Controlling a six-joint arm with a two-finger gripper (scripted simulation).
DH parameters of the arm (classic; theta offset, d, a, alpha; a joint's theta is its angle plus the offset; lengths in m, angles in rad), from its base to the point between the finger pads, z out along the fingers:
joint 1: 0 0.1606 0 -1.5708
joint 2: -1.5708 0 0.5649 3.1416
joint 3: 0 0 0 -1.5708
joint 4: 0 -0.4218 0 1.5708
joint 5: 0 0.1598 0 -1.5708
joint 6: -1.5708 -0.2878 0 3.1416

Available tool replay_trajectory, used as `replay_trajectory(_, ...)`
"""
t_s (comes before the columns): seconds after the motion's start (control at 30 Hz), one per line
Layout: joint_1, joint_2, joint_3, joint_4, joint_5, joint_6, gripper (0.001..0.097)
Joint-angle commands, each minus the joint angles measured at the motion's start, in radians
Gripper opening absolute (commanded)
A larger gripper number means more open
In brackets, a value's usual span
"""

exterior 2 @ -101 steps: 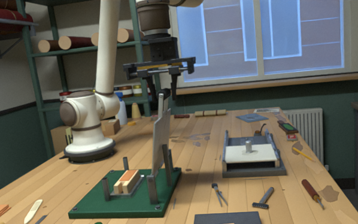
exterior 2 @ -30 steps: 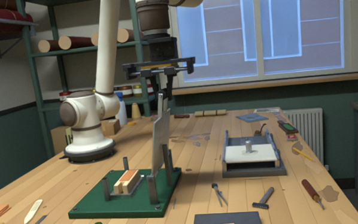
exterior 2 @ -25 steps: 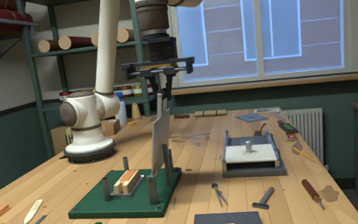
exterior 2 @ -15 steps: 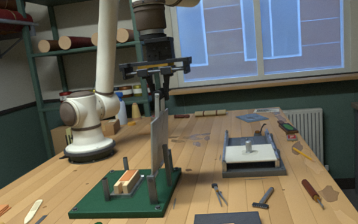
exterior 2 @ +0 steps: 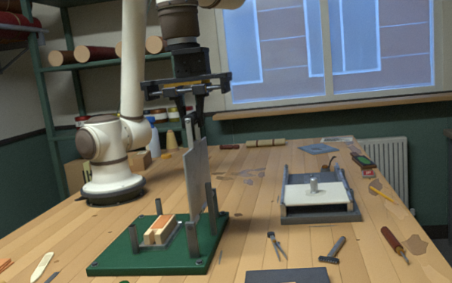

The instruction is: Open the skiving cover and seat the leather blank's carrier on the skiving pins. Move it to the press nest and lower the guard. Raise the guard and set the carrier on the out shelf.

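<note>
On the near left of the bench a green base plate [exterior 2: 160,242] carries the press nest, where the tan carrier with the leather blank [exterior 2: 160,229] sits between short grey posts. My gripper [exterior 2: 193,123] is closed on the handle at the top of the grey guard panel [exterior 2: 196,179], which stands upright between two posts on the plate's right side, its lower edge down near the plate. To the right, the skiving station [exterior 2: 317,195] has a grey frame, a pale flat cover and a small metal knob [exterior 2: 313,185] on top.
The arm's cream base [exterior 2: 111,178] stands just behind the green plate. Dividers [exterior 2: 276,246], a small hammer [exterior 2: 332,250] and an awl [exterior 2: 393,239] lie on the near bench. A dark grey slab [exterior 2: 287,275] sits at the front edge. Shelves with leather rolls rise at the back left.
</note>
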Motion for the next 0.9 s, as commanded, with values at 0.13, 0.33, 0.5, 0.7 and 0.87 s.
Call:
replay_trajectory(0.13,-0.009,-0.014,-0.017,0.001,0.005,0.008,0.0048)
replay_trajectory(0.33,-0.021,-0.031,-0.042,0.001,0.014,0.021,0.0048)
replay_trajectory(0.5,-0.033,-0.045,-0.067,0.001,0.023,0.033,0.0048)
replay_trajectory(0.7,-0.049,-0.063,-0.100,0.001,0.039,0.049,0.0048)
replay_trajectory(0.87,-0.065,-0.078,-0.131,0.001,0.055,0.065,0.0048)
